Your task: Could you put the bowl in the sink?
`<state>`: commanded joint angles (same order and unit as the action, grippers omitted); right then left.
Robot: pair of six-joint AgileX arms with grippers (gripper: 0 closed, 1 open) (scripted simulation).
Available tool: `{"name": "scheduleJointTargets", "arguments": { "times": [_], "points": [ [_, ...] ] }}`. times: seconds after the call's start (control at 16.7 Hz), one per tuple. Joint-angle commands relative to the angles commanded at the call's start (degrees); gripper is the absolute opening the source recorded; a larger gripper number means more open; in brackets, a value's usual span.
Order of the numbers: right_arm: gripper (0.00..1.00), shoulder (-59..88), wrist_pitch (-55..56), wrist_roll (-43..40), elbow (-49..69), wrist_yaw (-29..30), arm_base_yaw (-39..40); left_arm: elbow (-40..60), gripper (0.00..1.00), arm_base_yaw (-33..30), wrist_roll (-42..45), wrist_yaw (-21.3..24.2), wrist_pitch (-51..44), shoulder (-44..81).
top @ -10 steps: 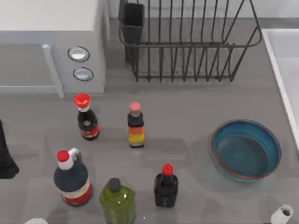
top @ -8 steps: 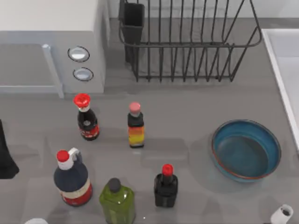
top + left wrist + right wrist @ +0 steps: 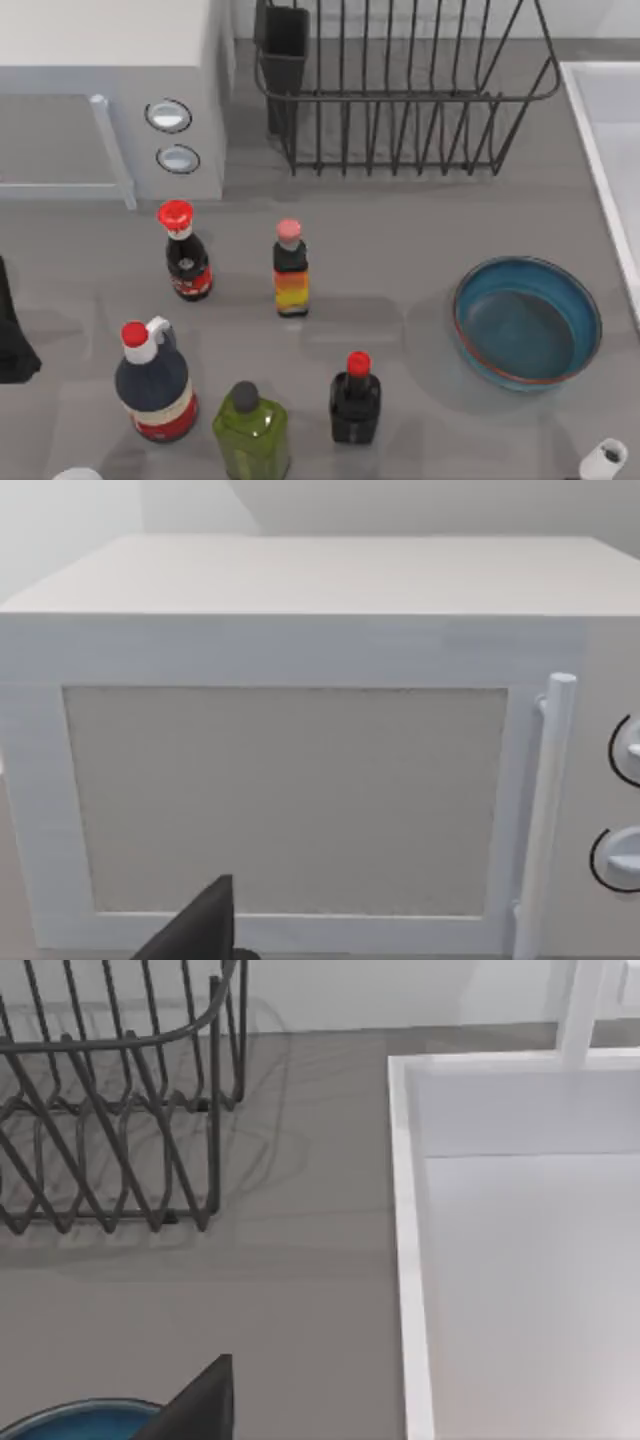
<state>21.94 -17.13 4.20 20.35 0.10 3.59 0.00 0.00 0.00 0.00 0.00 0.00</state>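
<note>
- Across the earlier top views and this one almost nothing has moved: the bowl sits on the same patch of grey counter and the bottles keep their places. I judge the task barely begun, with the approach to the bowl still ahead.
- The right gripper shows one dark finger above the bowl's rim; whether its jaws are released or clenched, I cannot tell.
- The left gripper shows one dark finger facing the microwave, jaw state likewise unclear; the arm looks idle at the table's left.
- The bowl is wide, shallow, round, blue-glazed with a thin reddish-brown rim.
- The sink, near the bowl on the right, is a white rectangular basin with a raised rim and smooth pale floor.
- The black wire dish rack stands behind.
</note>
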Motion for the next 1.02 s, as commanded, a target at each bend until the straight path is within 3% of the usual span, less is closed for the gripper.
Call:
{"name": "scheduleJointTargets", "arguments": {
  "times": [0.6, 1.02],
  "points": [
    [1.00, 57.18, -37.88, 8.03, 40.05, 0.17, 7.56, 0.00, 1.00, 0.00, 0.00, 0.00, 0.00, 0.00],
    [1.00, 76.06, -51.22, 10.93, 56.43, -0.07, 10.81, 0.00, 1.00, 0.00, 0.00, 0.00, 0.00, 0.00]
  ]
}}
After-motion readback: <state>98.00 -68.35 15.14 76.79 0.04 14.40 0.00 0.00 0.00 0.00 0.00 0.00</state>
